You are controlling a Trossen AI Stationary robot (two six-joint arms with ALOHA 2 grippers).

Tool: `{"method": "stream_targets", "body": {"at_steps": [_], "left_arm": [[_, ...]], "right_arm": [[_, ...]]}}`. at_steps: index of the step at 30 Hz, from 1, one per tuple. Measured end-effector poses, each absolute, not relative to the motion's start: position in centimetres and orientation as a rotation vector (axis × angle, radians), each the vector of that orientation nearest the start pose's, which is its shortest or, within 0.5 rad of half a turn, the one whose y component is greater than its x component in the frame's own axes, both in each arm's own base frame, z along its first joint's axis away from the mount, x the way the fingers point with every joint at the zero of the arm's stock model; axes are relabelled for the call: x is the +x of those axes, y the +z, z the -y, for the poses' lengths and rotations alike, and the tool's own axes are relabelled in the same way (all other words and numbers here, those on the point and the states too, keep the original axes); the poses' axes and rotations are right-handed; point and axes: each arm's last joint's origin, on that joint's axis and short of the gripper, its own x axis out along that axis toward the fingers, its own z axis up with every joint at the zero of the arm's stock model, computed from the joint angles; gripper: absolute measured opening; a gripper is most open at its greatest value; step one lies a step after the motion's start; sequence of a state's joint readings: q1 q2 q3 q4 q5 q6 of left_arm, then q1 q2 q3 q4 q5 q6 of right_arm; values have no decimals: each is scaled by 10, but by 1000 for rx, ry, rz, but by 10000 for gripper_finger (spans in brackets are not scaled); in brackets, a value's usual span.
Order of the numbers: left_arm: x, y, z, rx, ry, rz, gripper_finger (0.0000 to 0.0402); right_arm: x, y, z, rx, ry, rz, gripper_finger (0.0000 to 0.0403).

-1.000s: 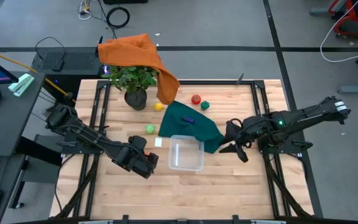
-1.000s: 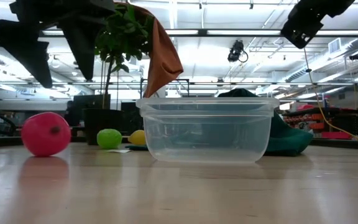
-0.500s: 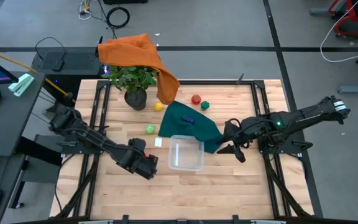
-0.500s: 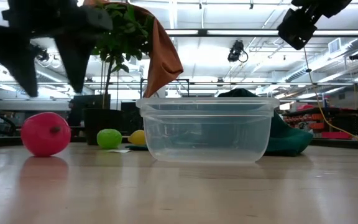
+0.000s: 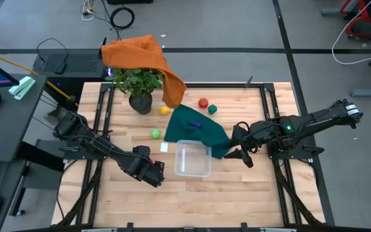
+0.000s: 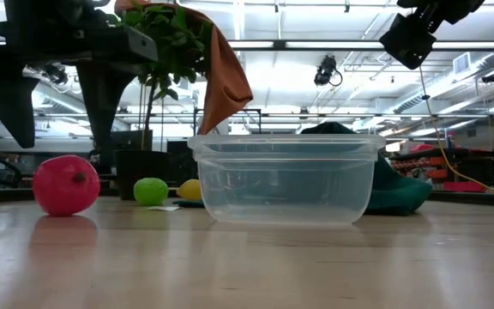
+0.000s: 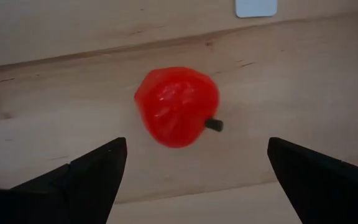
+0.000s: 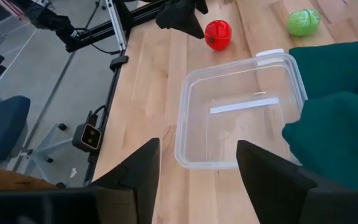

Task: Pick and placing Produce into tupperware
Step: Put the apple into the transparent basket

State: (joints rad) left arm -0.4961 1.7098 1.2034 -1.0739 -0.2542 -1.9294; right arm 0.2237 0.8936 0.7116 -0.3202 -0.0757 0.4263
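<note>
on the table [image 5: 237, 187], left of the tupperware [image 5: 192, 158], a red toy fruit [image 7: 176, 106] lies under the spread left claw [image 7: 194, 171]. it looks light, smooth, likely to roll; grip across its round middle. right claw [image 8: 197, 165] hangs part open, empty.

Red fruit [image 7: 178, 107], lime-green ball [image 5: 155, 133], yellow ball [image 5: 164, 111]. Clear tub [image 5: 192, 158]. Teal cloth [image 5: 195, 128], orange cloth [image 5: 140, 55].
</note>
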Motion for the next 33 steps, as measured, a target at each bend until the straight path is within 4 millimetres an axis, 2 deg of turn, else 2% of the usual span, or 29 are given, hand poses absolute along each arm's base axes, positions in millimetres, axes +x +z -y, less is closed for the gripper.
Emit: {"method": "stream_targets", "body": {"at_steps": [33], "left_arm": [[285, 155, 128, -883, 1289, -1079, 399]], "right_arm": [[188, 280, -45, 398, 184, -526, 183]]}}
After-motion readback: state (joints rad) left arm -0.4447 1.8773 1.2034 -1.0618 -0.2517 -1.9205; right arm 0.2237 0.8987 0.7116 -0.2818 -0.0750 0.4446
